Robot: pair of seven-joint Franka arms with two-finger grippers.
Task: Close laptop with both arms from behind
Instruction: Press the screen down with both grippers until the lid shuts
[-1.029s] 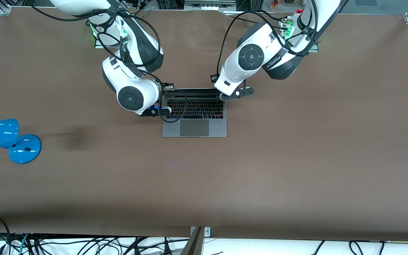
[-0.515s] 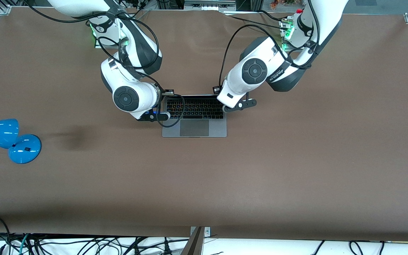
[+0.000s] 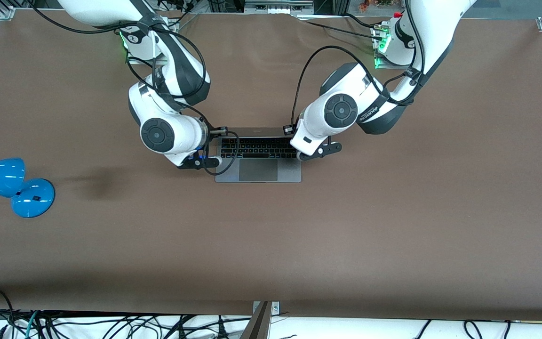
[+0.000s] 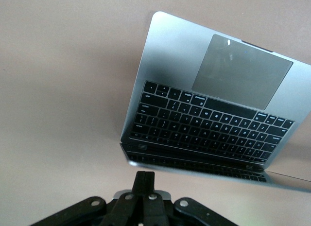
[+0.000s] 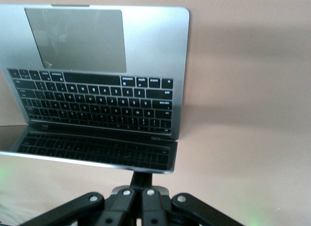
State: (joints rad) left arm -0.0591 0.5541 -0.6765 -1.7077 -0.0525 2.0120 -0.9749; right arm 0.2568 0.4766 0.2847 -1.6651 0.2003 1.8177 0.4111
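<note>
The space-grey laptop (image 3: 258, 170) lies in the middle of the table with its lid (image 3: 257, 132) tipped well forward over the black keyboard. My right gripper (image 3: 220, 130) is shut and empty at the lid's corner toward the right arm's end. In the right wrist view its fingertips (image 5: 144, 176) meet the lid's edge above the keyboard (image 5: 97, 99). My left gripper (image 3: 288, 128) is shut and empty at the lid's other corner. In the left wrist view its tips (image 4: 145, 174) sit just short of the lid's edge, with the keyboard (image 4: 194, 119) in view.
A blue desk lamp (image 3: 12, 186) stands at the right arm's end of the brown table (image 3: 393, 212). Loose cables (image 3: 111, 325) hang along the table's edge nearest the front camera.
Both grippers have moved toward the front camera with the lid's top edge. The lid has tipped further down, and it covers more of the keyboard.
</note>
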